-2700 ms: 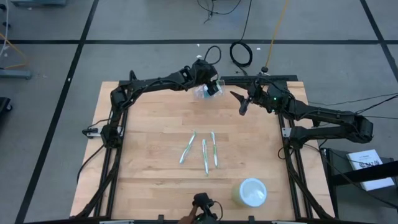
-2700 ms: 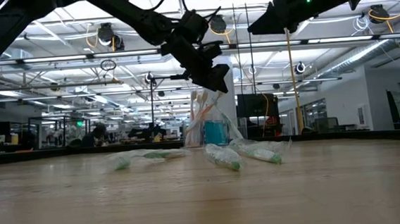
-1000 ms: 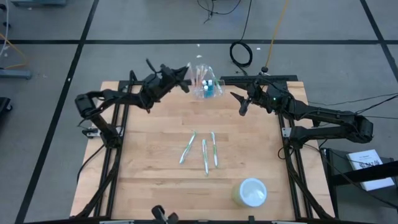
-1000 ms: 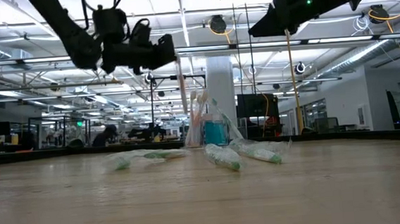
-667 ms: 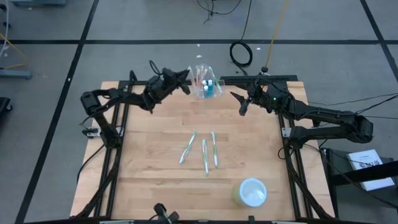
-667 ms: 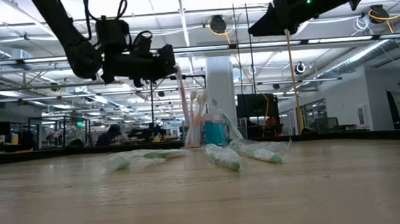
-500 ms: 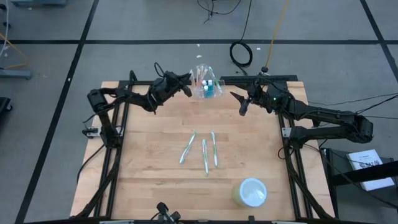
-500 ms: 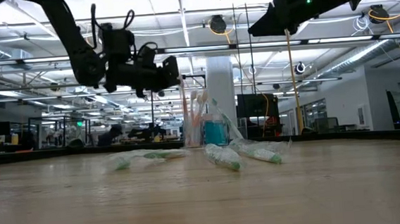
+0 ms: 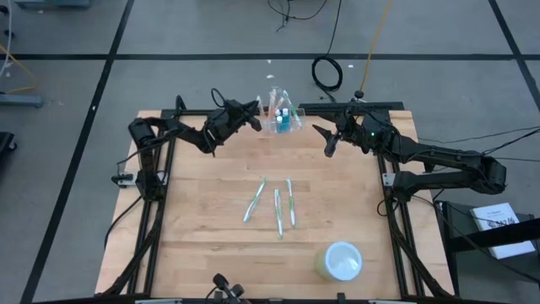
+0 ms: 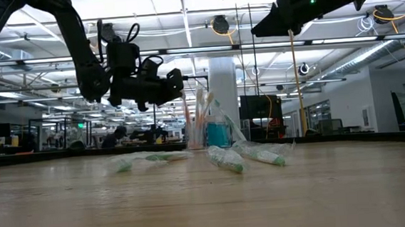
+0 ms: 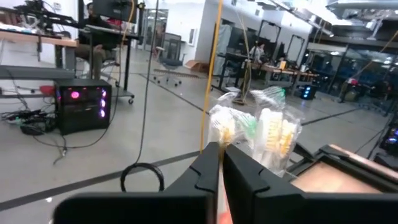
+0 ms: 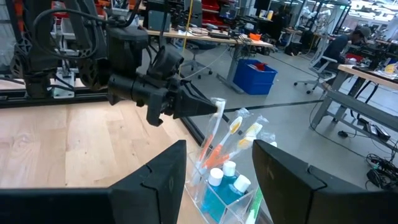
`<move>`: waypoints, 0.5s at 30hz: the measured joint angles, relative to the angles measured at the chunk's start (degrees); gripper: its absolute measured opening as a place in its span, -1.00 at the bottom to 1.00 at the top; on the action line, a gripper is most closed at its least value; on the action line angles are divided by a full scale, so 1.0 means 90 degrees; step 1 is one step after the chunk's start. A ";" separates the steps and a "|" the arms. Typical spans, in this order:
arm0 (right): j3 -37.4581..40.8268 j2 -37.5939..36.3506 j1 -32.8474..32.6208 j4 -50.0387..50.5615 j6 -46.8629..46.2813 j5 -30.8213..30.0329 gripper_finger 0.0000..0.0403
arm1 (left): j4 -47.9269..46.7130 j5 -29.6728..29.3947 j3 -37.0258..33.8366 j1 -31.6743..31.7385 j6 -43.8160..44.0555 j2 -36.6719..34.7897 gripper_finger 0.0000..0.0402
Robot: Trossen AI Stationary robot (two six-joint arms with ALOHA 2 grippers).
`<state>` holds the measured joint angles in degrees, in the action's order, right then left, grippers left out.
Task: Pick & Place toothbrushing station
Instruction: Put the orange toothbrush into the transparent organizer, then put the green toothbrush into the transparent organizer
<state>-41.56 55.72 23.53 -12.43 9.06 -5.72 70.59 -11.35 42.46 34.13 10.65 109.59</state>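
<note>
The toothbrushing station (image 9: 279, 119), a clear plastic holder cup with several toothbrushes and small blue bottles, stands at the table's far edge; it also shows in the low view (image 10: 217, 132) and the right wrist view (image 12: 219, 198). My left gripper (image 9: 256, 123) is just left of it, above its rim, shut on a toothbrush (image 12: 208, 140). My right gripper (image 9: 323, 140) hovers open to the right of the holder, well above the table, its fingers pointing at it. My left gripper pinches the toothbrush's upper end (image 12: 216, 110) between its two fingertips (image 12: 198, 106). The fingers come nearly level from the table's left. The toothbrush hangs below them, slightly tilted, and its lower end (image 12: 198, 177) reaches into the holder among the other brushes.
Three wrapped toothbrushes (image 9: 277, 209) lie side by side mid-table. A pale white-lidded tub (image 9: 340, 260) stands near the front right corner. The holder sits close to the table's far edge, with a black cable coil (image 9: 326, 73) on the floor behind.
My left gripper has moved toward the table's left edge; the hanging toothbrush's lower end now reaches down into the holder. The holder has stayed in place.
</note>
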 joint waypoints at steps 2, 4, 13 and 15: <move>0.0000 0.0000 0.0000 0.0000 0.0002 0.0000 -0.13 | -0.0052 -0.0032 -0.0005 0.0000 -0.0106 -0.0063 -0.82; 0.0000 0.0000 0.0000 0.0000 0.0000 -0.0003 -0.13 | -0.0072 -0.0030 -0.0010 -0.0012 -0.0216 -0.0170 -0.69; 0.0000 0.0000 0.0000 0.0002 0.0000 -0.0010 -0.13 | -0.0658 -0.0156 -0.0010 -0.0056 -0.0405 -0.1087 0.04; 0.0000 0.0000 0.0000 0.0002 -0.0002 -0.0010 -0.13 | -0.1230 -0.0141 -0.0010 -0.0082 -0.0588 -0.1422 0.17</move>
<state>-41.56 55.72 23.53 -12.40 9.04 -5.80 59.52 -12.62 42.37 33.40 5.36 96.79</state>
